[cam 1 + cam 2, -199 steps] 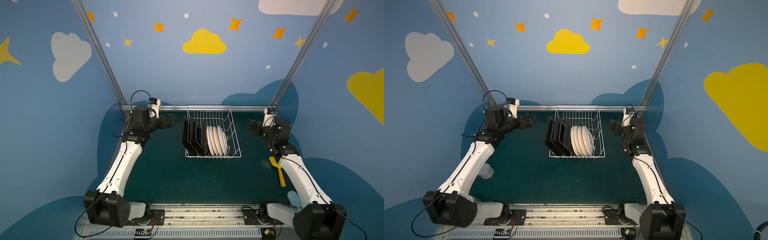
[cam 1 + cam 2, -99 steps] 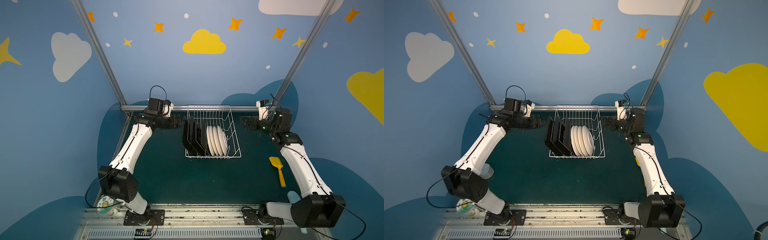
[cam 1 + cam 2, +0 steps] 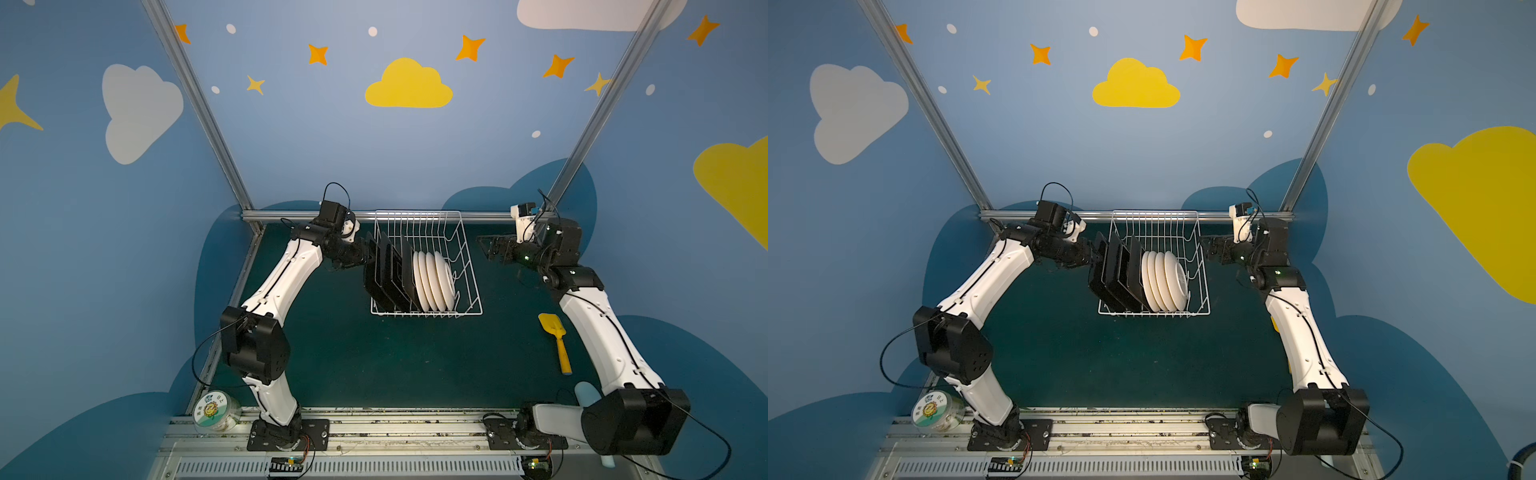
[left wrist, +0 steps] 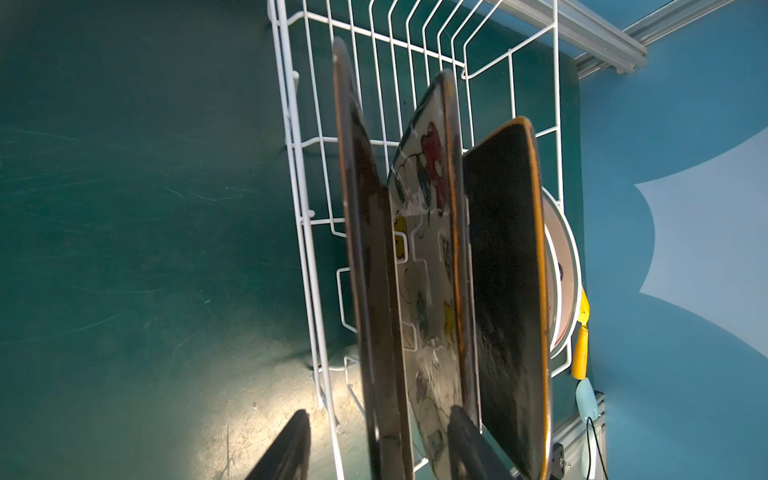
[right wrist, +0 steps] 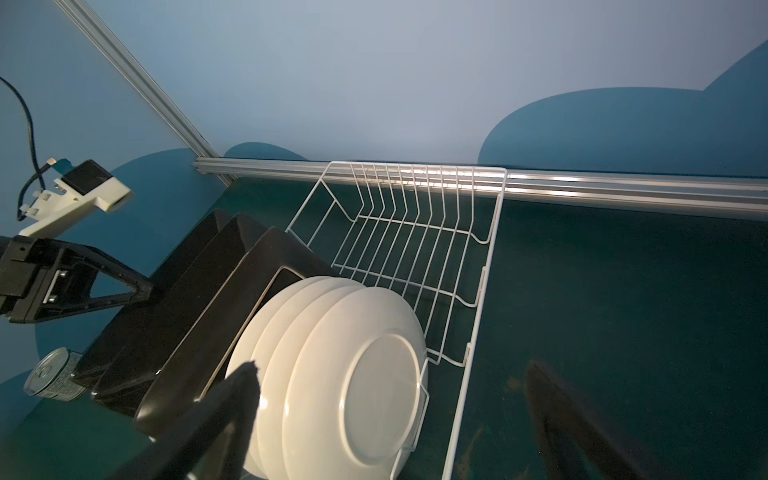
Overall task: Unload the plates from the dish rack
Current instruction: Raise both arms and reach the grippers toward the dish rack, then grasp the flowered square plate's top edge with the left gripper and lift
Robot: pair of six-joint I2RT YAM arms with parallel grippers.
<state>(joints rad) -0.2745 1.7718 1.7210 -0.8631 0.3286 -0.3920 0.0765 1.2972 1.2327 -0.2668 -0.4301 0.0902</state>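
Note:
The white wire dish rack (image 3: pixel 470 266) (image 3: pixel 1203 266) stands at the back middle of the green mat. It holds three black-backed square plates (image 3: pixel 386 270) (image 3: pixel 1117 270) on its left and several round white plates (image 3: pixel 434 280) (image 3: pixel 1163 280) on edge beside them. My left gripper (image 3: pixel 368 255) (image 4: pixel 378 411) is open. Its fingers straddle the outermost square plate (image 4: pixel 372 270) and the rack's side wires (image 4: pixel 299 208), with gaps on both sides. My right gripper (image 3: pixel 484 249) (image 5: pixel 392 368) hangs open just right of the rack, facing the round plates (image 5: pixel 357 374).
A yellow spatula (image 3: pixel 555 336) and a pale blue one (image 3: pixel 586 392) lie beside the right arm. A clear round tub (image 3: pixel 216 411) (image 3: pixel 934 411) sits at the front left corner. An aluminium rail (image 3: pixel 299 216) runs along the wall right behind the rack.
Both arms swung inward to the rack. The left gripper reached over the outermost square plate and its jaws narrowed. The right gripper came up to the rack's right side, still wide open.

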